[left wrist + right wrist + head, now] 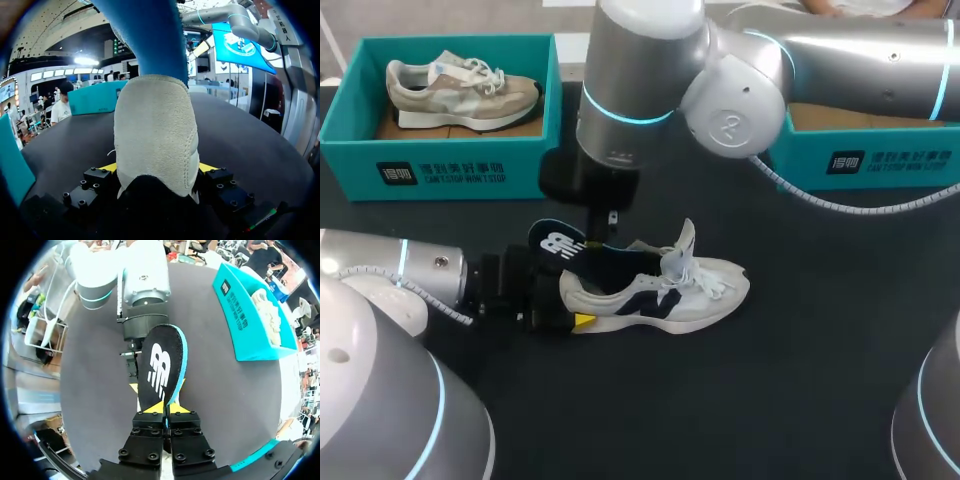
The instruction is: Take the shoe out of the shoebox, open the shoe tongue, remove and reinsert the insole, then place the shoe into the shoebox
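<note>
Black, blue-edged insole (160, 365) sits pinched flat between the closed fingers of the right gripper (165, 409). Its long axis runs straight out from those jaws toward the left arm, just over the heel opening of the shoe (695, 295). The left gripper (157, 167) clamps that heel from both sides, and the shoe stretches lengthwise away from it. The shoe is white with navy panels, tongue lifted, lying on the table apart from the teal shoebox (880, 160).

A shoe (690, 295) is held at the heel by the left end effector (575, 302) on the worktop (800, 380). An insole (558, 243) protruding from it is gripped by the right end effector (610, 224).
</note>
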Controlling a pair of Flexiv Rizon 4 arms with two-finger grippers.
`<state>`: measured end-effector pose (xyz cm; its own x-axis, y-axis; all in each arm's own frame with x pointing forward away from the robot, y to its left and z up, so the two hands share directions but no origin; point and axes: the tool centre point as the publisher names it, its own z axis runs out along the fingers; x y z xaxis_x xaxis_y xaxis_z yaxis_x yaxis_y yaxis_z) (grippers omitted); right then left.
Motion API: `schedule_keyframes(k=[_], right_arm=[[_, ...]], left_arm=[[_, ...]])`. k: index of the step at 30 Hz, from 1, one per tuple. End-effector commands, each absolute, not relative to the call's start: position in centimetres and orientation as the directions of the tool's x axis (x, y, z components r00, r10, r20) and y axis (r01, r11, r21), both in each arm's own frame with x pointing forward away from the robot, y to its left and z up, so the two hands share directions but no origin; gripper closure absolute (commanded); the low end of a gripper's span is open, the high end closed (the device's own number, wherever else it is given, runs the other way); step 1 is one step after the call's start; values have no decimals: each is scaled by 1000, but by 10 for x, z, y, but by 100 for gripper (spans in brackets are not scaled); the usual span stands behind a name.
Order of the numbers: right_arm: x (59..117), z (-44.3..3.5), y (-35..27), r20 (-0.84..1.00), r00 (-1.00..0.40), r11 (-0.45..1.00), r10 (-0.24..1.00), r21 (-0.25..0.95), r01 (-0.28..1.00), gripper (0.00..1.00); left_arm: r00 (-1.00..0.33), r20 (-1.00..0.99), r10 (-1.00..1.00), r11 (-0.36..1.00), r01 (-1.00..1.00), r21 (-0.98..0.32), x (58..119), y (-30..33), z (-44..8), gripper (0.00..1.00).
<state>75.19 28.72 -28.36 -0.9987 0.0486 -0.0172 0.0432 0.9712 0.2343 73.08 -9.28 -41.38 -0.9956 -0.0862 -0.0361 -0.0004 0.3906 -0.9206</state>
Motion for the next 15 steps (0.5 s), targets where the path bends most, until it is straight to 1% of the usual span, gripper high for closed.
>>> schedule_keyframes(k=[1,8,12,15], right_arm=[[756,-290,282,49,-996,962,71,262,81,0],[751,-293,269,244,-965,942,95,290,166,0],[749,-296,267,302,-948,934,99,301,194,0],[746,-301,271,336,-937,917,96,336,214,0]], left_arm=[[-996,-35,-85,395,-1,-919,731,-94,-414,100],[-996,-35,-85,395,-1,-919,731,-94,-414,100],[-996,-35,-85,395,-1,-919,731,-94,-414,100],[-996,-35,-85,395,-1,-919,731,-94,-414,100]])
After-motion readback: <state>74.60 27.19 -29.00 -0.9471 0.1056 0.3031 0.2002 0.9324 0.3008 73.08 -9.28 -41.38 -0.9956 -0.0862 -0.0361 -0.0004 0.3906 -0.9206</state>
